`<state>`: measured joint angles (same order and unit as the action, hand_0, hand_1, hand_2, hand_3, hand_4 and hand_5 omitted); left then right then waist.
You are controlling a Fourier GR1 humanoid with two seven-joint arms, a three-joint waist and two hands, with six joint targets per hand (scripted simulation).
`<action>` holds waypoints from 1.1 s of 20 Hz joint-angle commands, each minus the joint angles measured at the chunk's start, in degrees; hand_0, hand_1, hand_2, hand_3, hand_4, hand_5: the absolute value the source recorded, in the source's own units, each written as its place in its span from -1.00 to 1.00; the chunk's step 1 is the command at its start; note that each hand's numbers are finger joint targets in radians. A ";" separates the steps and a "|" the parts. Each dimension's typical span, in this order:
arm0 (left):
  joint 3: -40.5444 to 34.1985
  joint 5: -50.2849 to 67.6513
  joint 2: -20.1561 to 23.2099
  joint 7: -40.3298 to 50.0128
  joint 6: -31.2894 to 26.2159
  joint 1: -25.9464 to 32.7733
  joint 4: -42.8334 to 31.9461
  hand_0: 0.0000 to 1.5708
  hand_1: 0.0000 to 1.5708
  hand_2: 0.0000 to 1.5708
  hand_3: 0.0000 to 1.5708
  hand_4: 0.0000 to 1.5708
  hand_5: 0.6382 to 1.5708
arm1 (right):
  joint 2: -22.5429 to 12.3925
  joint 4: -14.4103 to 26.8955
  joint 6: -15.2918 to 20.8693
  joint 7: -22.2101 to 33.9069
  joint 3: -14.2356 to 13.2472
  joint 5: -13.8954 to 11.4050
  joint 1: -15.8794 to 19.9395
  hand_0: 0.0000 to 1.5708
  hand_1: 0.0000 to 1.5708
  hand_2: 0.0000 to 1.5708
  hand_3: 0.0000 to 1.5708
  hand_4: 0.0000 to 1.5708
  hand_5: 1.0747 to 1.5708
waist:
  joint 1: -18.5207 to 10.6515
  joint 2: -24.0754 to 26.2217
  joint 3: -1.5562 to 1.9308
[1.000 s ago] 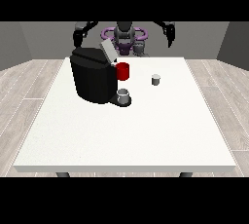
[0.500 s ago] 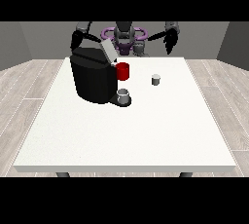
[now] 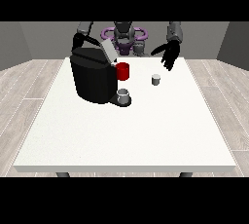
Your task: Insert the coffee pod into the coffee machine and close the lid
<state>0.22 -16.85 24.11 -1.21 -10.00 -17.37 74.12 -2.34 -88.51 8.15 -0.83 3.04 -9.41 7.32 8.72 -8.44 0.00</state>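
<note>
black coffee machine point(image 3: 92, 77) lid up; grey coffee pod point(image 3: 156, 79) right of it, open-fingered hand at the view's right point(image 3: 169, 55) just behind pod.

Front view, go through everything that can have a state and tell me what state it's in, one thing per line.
coffee machine: upright on the table, lid raised open.
coffee pod: standing on the table right of the machine, not inserted, nothing touching it.
cup: upright on the machine's tray.
hand at the view's right: open, fingers spread, above the pod, holding nothing.
hand at the view's left: hidden behind the machine.
</note>
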 commanded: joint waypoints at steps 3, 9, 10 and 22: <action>-1.92 -3.55 4.02 -3.29 -1.99 -6.63 -11.13 -1.00 -1.00 -1.00 -1.00 -1.00 1.00 | 1.56 -0.66 1.71 1.62 2.62 -3.18 2.34 -1.00 -1.00 -1.00 -1.00 -1.00 1.00 | 1.75 -4.16 -0.04; 1.11 -9.32 1.54 -3.26 0.29 -9.68 -16.25 -1.00 -1.00 -1.00 -1.00 -1.00 1.00 | 2.30 3.67 2.97 -0.07 3.42 0.62 2.80 -1.00 -1.00 -1.00 -1.00 -1.00 1.00 | 0.65 -5.30 0.00; 1.44 -9.87 2.22 -3.95 -0.96 -9.14 -16.78 -1.00 -1.00 -1.00 -1.00 -1.00 1.00 | 2.30 4.34 1.55 3.45 0.36 1.03 4.11 -1.00 -1.00 -1.00 -1.00 -1.00 1.00 | -0.45 -3.81 0.00; 6.13 -23.14 -2.89 -9.17 12.07 -12.97 -25.19 0.32 0.32 0.41 0.16 -0.41 1.00 | 1.90 10.12 1.78 2.88 0.42 -1.10 6.76 -1.00 -1.00 -1.00 -1.00 -1.00 1.00 | -1.08 -3.62 -0.01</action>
<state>4.19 -36.13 22.05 -9.33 0.60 -30.56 51.15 -1.12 -80.33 9.31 1.34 3.14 -9.75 14.62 8.57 -13.75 -0.02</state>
